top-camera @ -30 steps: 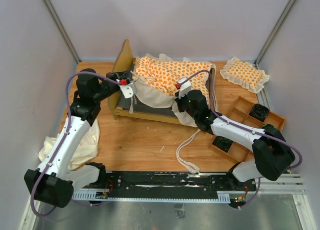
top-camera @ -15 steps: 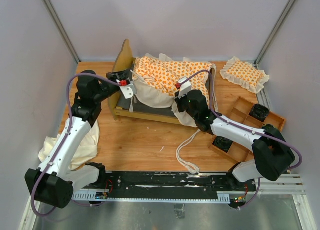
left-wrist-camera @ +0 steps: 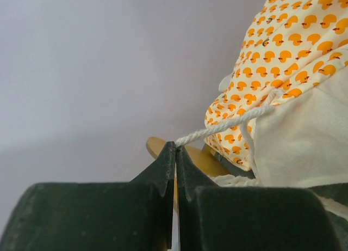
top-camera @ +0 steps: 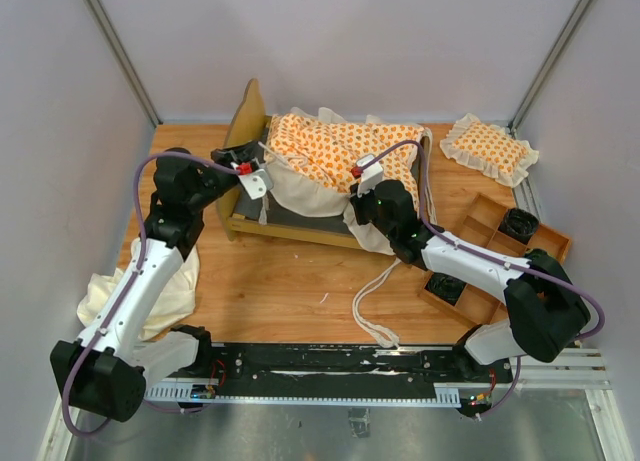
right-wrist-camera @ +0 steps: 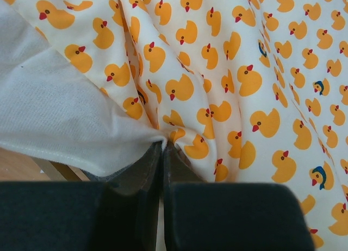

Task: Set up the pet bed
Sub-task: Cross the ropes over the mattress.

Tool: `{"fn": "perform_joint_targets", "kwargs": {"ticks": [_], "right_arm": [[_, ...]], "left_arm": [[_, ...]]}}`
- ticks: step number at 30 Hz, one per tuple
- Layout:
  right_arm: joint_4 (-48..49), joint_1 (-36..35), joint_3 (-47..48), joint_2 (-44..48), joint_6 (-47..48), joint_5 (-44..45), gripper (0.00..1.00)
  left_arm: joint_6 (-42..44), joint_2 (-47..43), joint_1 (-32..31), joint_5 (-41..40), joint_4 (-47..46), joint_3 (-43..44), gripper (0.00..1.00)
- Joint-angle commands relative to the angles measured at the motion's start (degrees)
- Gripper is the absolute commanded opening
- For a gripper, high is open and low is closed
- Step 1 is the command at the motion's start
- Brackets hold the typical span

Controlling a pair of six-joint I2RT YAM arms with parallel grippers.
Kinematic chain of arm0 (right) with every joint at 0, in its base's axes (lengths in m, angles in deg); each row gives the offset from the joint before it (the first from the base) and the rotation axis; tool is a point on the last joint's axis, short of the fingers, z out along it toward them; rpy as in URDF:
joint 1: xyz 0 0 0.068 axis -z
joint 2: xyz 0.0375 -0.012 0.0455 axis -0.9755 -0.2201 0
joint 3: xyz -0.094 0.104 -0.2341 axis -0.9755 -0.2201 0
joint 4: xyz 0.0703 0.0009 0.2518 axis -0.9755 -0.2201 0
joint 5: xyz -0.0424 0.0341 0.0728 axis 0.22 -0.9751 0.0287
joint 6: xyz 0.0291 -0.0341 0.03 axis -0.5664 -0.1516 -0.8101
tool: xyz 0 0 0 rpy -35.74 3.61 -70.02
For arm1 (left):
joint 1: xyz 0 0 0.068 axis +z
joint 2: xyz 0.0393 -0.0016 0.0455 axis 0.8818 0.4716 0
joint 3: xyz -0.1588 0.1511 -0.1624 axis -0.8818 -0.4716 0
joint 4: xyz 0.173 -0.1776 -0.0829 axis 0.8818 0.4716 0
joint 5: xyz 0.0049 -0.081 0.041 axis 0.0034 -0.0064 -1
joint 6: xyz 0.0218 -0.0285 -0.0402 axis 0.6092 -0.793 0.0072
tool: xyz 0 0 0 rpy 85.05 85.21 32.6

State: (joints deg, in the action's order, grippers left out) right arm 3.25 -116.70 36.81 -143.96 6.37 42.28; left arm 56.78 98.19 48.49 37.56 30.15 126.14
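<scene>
The pet bed's light-wood frame [top-camera: 248, 116] stands at the back of the table, its grey base [top-camera: 300, 219] partly showing. The duck-patterned cushion [top-camera: 335, 151] lies bunched over it, cream underside turned up at the front. My left gripper [top-camera: 262, 173] is by the headboard, and in the left wrist view it [left-wrist-camera: 175, 147] is shut on the cushion's white tie string [left-wrist-camera: 228, 123], which runs taut to the cushion [left-wrist-camera: 283, 38]. My right gripper [top-camera: 358, 188] is at the bed's front right. In its wrist view it [right-wrist-camera: 163, 145] is shut on the cushion's edge [right-wrist-camera: 244, 71].
A small duck-patterned pillow [top-camera: 489, 148] lies at the back right. A wooden compartment tray [top-camera: 545, 243] sits under the right arm. A plain cream cloth [top-camera: 160, 291] is heaped at the left front. A loose white string [top-camera: 372, 301] trails over the table's middle.
The left arm's elbow has shifted slightly to the right, with the string still in its grip. The right arm and the cushion look unchanged.
</scene>
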Motion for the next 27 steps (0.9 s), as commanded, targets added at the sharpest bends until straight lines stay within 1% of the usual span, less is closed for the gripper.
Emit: {"fn": "perform_joint_targets", "kwargs": {"ticks": [1, 4, 11, 15, 21, 25, 27], "right_arm": [[-0.3, 1.1, 0.9, 0.3, 0.3, 0.5, 0.04], [-0.7, 1.1, 1.5, 0.3, 0.7, 1.0, 0.04], [-0.4, 1.1, 1.8, 0.2, 0.3, 0.1, 0.04], [0.0, 1.1, 1.6, -0.5, 0.2, -0.1, 0.04], [-0.2, 1.1, 2.3, -0.8, 0.3, -0.8, 0.04], [-0.6, 1.0, 2.6, -0.5, 0.6, -0.9, 0.04], [-0.6, 1.1, 2.7, -0.4, 0.7, -1.0, 0.04]], "left_arm": [[-2.6, 0.6, -0.3, -1.0, -8.0, 0.4, 0.0], [-3.4, 0.8, -0.3, -0.8, -9.3, 0.9, 0.0], [-3.0, 0.0, -0.2, -1.7, -8.2, 0.4, 0.0], [-3.7, -0.4, -0.3, -3.5, -13.9, -1.8, 0.0], [-6.6, 0.7, -0.3, -2.1, -16.6, -0.6, 0.0], [-7.5, 0.2, -0.2, -1.9, -16.5, -1.4, 0.0], [-7.8, -0.6, -0.2, -1.6, -13.6, -1.4, 0.0]]}}
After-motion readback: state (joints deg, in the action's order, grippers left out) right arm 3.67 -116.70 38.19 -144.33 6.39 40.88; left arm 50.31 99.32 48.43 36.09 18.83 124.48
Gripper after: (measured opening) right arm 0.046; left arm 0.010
